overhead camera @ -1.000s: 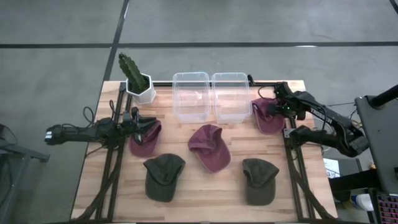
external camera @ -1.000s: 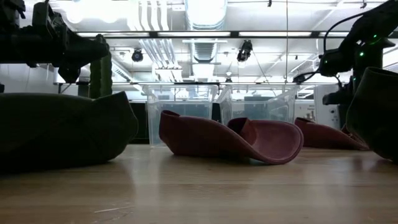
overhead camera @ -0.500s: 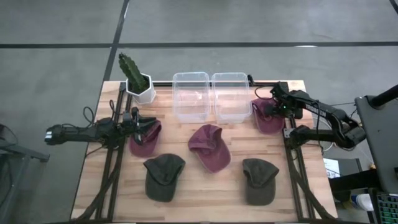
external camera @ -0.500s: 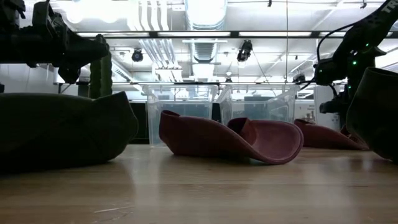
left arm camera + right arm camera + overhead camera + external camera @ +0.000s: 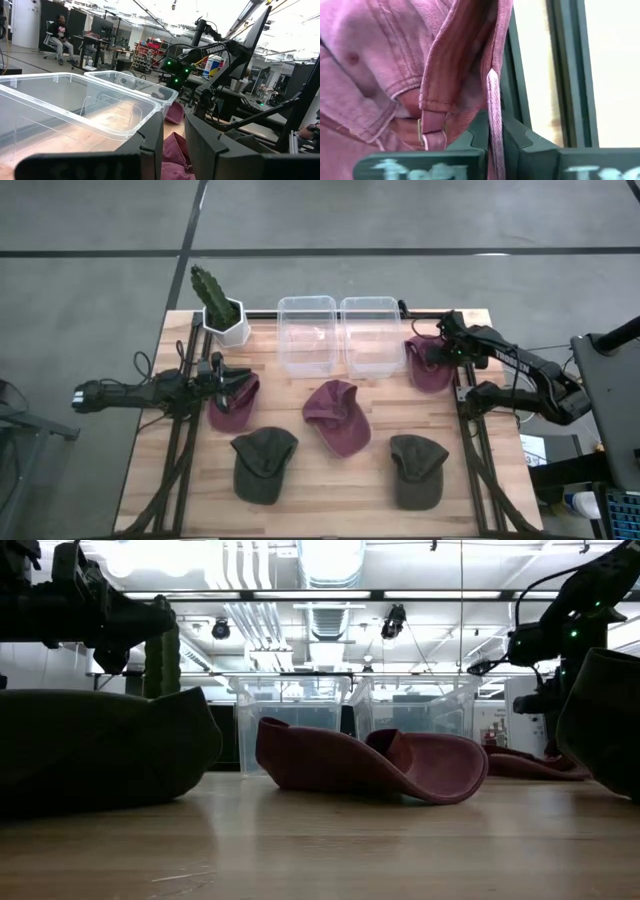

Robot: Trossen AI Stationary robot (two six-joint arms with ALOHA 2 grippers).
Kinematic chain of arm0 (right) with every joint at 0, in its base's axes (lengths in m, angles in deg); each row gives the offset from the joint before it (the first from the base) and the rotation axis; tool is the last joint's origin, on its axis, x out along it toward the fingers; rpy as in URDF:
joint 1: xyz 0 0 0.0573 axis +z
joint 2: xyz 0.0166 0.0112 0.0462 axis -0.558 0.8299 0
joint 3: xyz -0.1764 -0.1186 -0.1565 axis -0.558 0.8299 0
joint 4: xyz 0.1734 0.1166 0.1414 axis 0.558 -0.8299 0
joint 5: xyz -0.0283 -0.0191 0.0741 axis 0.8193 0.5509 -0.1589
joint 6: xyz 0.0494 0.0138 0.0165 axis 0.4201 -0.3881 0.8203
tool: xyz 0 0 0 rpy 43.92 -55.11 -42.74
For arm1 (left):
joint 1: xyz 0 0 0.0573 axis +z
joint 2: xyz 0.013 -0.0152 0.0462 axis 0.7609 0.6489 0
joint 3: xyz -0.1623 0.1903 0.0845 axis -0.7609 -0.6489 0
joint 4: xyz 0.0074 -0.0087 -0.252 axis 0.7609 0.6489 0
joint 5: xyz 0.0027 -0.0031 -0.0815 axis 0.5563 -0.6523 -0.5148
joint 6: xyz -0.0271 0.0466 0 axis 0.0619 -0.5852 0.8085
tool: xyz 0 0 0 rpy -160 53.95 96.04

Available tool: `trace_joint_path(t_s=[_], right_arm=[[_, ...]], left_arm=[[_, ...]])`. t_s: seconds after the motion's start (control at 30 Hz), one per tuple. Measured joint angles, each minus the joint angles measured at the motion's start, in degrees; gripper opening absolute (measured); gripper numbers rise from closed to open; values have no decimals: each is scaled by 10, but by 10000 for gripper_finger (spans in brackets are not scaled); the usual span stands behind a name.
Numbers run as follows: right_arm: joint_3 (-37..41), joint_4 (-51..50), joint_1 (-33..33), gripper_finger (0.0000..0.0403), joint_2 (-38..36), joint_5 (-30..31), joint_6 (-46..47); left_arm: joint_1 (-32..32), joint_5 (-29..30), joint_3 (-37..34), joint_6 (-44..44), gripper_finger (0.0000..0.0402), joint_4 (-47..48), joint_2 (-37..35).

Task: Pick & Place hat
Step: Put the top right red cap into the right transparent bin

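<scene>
Three maroon hats and two green hats lie on the wooden table (image 5: 300, 500). My right gripper (image 5: 441, 348) is at the far right, shut on the right maroon hat (image 5: 430, 368), which lies beside the right clear bin (image 5: 372, 335). My left gripper (image 5: 238, 383) reaches in level from the left edge, part open above the left maroon hat (image 5: 233, 405). The third maroon hat (image 5: 337, 416) lies crown-down in the middle. The green hats (image 5: 263, 464) (image 5: 418, 471) rest near the front edge. My left gripper has nothing in the narrow gap between its two fingers. The fingers come in level from the table's left side. The hat lies on the table. My right gripper pinches a thin fold of the hat's rim (image 5: 492, 97) between its two fingers, next to the back strap and its buckle (image 5: 422, 131). It comes from the table's right side, slanting down. The rest of the hat lies on the table.
Two clear bins (image 5: 307, 335) stand side by side at the far middle. A potted cactus (image 5: 222, 308) stands at the far left corner. Black frame rails run along both table sides (image 5: 470, 440). Bare wood shows between the hats near the front.
My right gripper has moved a little toward the table's left, onto the right maroon hat, and has shut on its rim. In the low view that hat now lies flatter than a second ago. My left gripper has kept still.
</scene>
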Motion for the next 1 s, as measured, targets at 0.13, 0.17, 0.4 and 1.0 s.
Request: trace_joint_path(t_s=[0.13,0.17,0.4,1.0], right_arm=[[-12,-39,0,14,-31,18,3],[-17,-52,0,14,-39,23,2],[-79,-137,0,13,-100,51,2],[-330,-199,0,13,-155,76,-44]], left_arm=[[0,0,0,0,74,0,0],[0,0,0,0,74,0,0],[0,0,0,0,74,0,0],[0,0,0,0,74,0,0]])
